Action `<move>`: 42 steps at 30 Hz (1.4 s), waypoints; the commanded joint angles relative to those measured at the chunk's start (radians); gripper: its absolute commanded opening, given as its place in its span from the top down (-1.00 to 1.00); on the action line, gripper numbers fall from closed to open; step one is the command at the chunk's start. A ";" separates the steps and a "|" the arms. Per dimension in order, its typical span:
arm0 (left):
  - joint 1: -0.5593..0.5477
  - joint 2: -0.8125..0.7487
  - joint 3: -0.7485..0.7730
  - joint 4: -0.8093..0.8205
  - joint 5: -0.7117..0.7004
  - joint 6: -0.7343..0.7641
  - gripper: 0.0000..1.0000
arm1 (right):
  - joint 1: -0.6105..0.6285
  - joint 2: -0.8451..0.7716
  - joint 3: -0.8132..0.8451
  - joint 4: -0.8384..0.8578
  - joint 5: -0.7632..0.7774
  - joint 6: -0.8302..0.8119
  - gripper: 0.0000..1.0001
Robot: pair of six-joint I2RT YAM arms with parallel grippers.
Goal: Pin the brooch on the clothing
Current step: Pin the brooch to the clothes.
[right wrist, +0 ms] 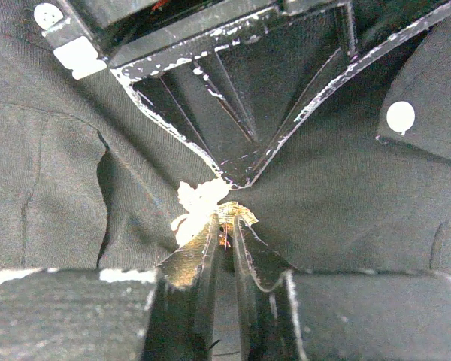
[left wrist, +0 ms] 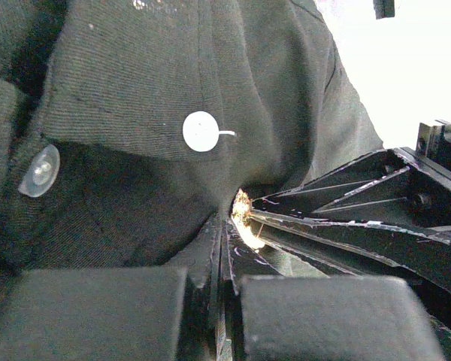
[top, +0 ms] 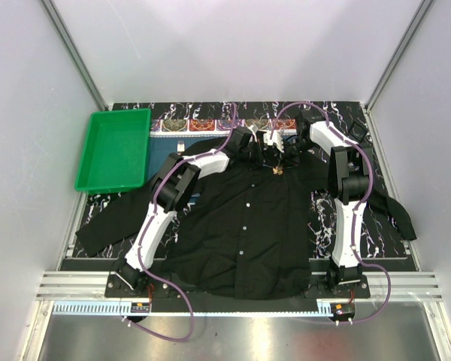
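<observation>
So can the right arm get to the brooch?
Looks like yes: the right gripper has its tips right at the brooch on the shirt, seemingly pinching it, and nothing sits between them.

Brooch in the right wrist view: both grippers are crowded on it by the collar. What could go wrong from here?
1. The right gripper seems to pinch the brooch only at its fingertips, so it could twist or slip out.
2. The shut left gripper meets it at the same spot; the fingers could collide and dislodge the brooch.
3. The black shirt is creased there, so the pin might catch an extra layer.
</observation>
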State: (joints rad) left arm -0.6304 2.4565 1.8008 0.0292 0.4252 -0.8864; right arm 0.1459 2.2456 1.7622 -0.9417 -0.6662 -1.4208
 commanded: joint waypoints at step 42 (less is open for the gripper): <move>-0.008 0.001 -0.020 -0.032 -0.013 0.018 1.00 | -0.022 -0.072 0.036 -0.039 -0.065 -0.032 0.72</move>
State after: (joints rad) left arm -0.6304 2.4565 1.7985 0.0341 0.4255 -0.8864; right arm 0.1280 2.2414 1.7676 -0.9524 -0.6914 -1.4361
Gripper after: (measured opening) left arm 0.002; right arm 0.158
